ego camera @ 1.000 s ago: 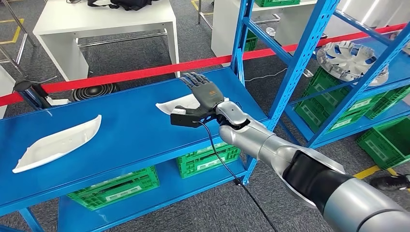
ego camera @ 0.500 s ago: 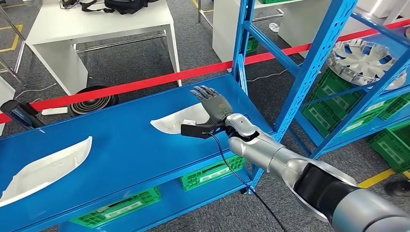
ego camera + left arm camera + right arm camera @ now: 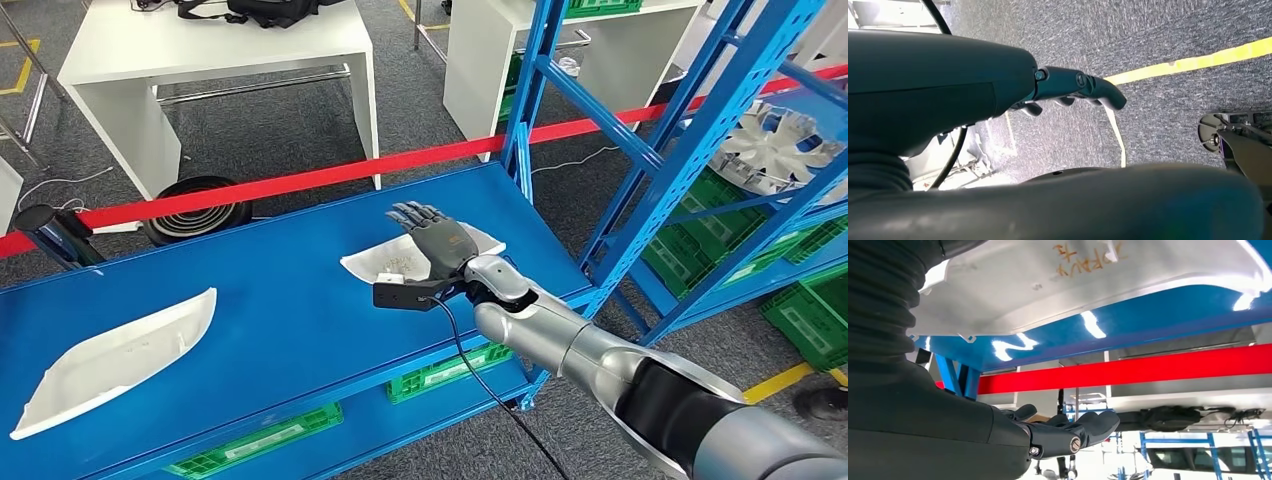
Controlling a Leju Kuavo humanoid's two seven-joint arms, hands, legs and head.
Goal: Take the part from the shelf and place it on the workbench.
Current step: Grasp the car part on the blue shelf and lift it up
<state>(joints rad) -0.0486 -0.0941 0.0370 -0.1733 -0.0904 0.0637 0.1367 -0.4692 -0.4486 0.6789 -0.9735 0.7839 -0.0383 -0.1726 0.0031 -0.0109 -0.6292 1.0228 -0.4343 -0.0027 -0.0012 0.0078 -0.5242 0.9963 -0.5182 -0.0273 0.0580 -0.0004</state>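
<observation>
Your head camera has shifted across all 3 pictures, so the whole scene slides; don't read that as the parts moving. What has actually changed is the right hand (image 3: 440,243): it has eased further over the white part (image 3: 400,262) near the shelf's (image 3: 280,300) right end, fingers apart, and now covers more of the part's middle than 1 second ago.

You face a grey speckled carpet floor (image 3: 270,130) marked with yellow tape lines (image 3: 1193,60). A red barrier strip (image 3: 300,180) runs across the area behind the blue metal shelving racks (image 3: 690,130). Two white rectangular tables (image 3: 210,50) stand beyond it. Green slatted plastic crates (image 3: 810,315) sit on lower levels. Lighting is bright and even.
</observation>
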